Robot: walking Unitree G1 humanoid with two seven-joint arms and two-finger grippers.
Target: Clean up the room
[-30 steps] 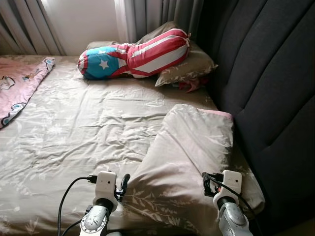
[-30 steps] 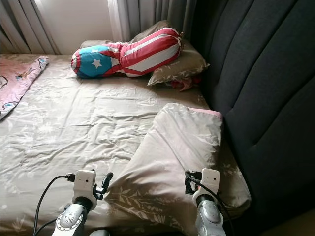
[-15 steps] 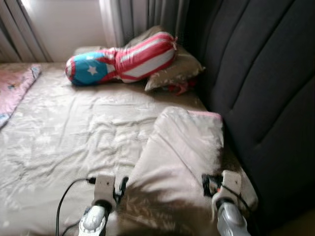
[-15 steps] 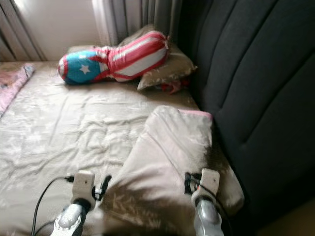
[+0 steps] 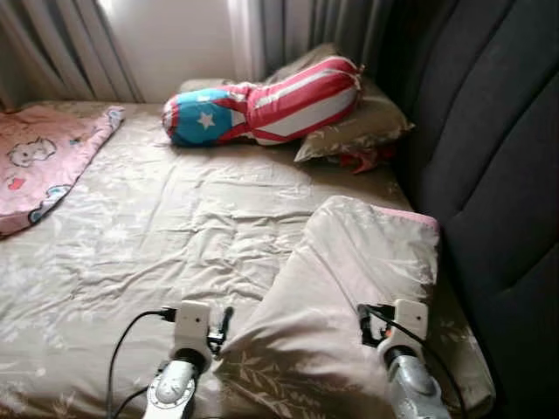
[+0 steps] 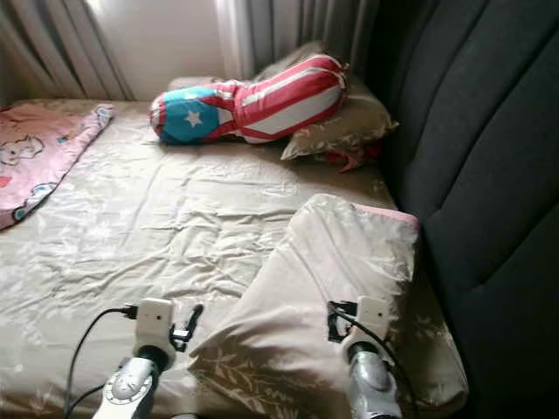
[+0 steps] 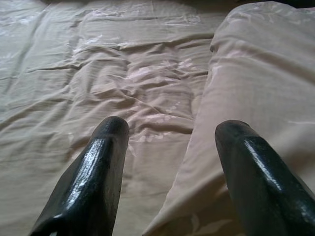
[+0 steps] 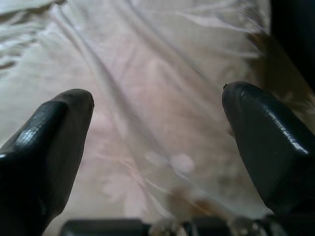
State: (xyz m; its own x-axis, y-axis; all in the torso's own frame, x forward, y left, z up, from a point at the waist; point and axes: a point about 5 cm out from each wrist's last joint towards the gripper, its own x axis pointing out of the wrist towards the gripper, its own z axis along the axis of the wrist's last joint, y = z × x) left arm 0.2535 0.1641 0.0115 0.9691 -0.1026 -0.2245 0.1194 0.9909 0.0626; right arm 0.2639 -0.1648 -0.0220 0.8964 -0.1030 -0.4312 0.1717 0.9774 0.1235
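Both grippers spread wide over the near pillow.
Left gripper (image 7: 167, 142) at the pillow (image 5: 349, 297) edge, right gripper (image 8: 157, 123) above it; pillow lies by the bed's (image 5: 157, 236) headboard (image 5: 489, 157) edge, contact unclear.

— Where are the two silver arms?

— Both reach forward, low in the head views, side by side and well apart. A black cable loops off the left wrist.

— And the left gripper (image 7: 170, 132) with its long black fingers?

— Spread wide, its glossy fingertips (image 7: 110, 129) clearly parted, holding nothing.

— The right gripper (image 8: 157, 101)?

— Likewise wide open, both blunt black fingers (image 8: 256, 123) apart, gripping nothing. White camera housings sit on both wrists.
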